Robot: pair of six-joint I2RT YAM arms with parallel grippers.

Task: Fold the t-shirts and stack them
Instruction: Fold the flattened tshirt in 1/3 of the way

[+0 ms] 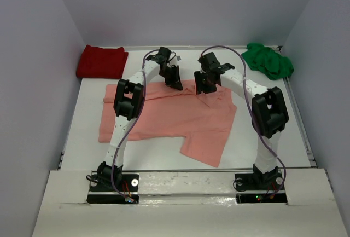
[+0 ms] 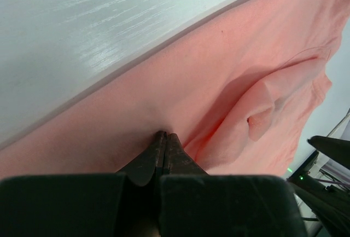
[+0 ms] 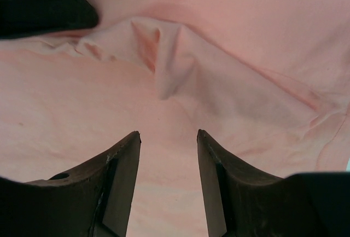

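The pink shirt lay spread across the middle of the tabletop, mostly flat, with one flap hanging towards the near edge. Its far side, with the sleeve, had been folded inward over the body. The left pincer was pressed together, pinching the pink cloth near its far edge, where the fabric puckered at the tips. The right pincer hung spread just above the same shirt, facing a small raised ridge of cloth and gripping nothing.

The red shirt sat in the far left corner as a neat block and looked already folded. The green shirt lay crumpled in the far right corner. By this showing, the task was early: pink and green needed folding, and nothing was stacked.
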